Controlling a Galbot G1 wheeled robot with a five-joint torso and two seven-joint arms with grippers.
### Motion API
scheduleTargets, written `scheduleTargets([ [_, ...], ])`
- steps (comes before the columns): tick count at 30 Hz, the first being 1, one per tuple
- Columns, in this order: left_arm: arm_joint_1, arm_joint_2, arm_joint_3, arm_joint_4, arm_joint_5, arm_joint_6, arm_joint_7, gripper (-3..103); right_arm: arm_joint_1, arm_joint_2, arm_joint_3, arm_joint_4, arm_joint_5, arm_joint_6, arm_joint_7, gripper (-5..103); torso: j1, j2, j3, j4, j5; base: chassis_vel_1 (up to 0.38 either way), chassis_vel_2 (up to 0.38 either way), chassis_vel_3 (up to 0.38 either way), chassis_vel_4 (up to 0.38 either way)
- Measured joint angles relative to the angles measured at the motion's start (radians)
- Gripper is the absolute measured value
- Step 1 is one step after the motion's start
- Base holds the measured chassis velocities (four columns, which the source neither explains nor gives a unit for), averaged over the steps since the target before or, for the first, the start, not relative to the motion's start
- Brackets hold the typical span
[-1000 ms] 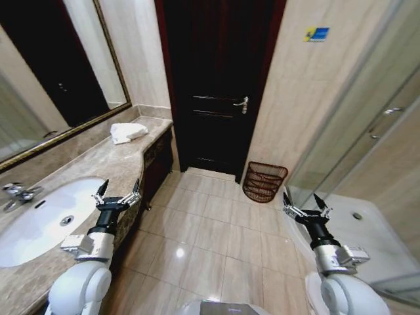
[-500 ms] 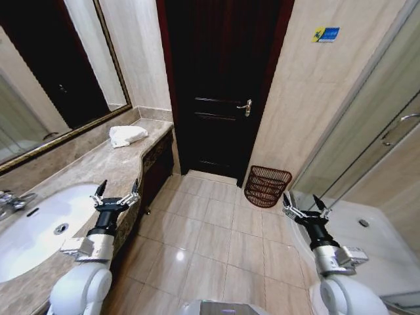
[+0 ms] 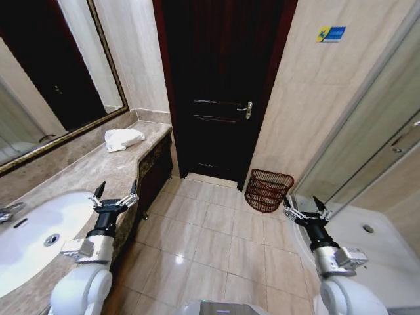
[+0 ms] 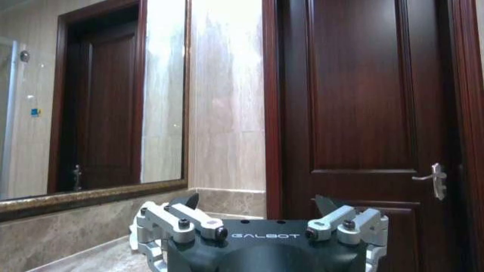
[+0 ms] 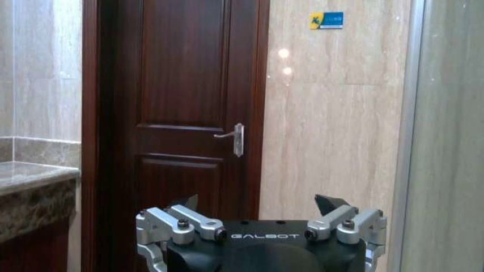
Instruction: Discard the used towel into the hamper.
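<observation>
A crumpled white towel lies on the far end of the marble counter, near the mirror's corner. The hamper, a dark red-brown openwork basket, leans on the floor against the tiled wall right of the door. My left gripper is held open over the counter's front edge beside the sink, far short of the towel. My right gripper is open above the floor, just right of and nearer than the hamper. Both hold nothing. Open left fingers and right fingers point at the door.
A dark wooden door with a metal handle stands straight ahead. A white sink is set in the counter at left below a framed mirror. A glass shower enclosure stands at right. Tiled floor lies between.
The whole head view has shifted: sink and counter slid left and down, the shower door moved right. The camera has moved. Both grippers hold the same open pose.
</observation>
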Motion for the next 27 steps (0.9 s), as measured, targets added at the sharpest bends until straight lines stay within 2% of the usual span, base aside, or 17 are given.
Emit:
scheduleTargets([
  [27,0.016,-0.015,0.003,-0.017,0.024,0.004,0.008,100,0.022,-0.042,0.0,0.005,0.024,-0.015,0.033,100,0.0,0.0,0.0,-0.0001,-0.0001,-0.081,0.085,0.086,-0.086],
])
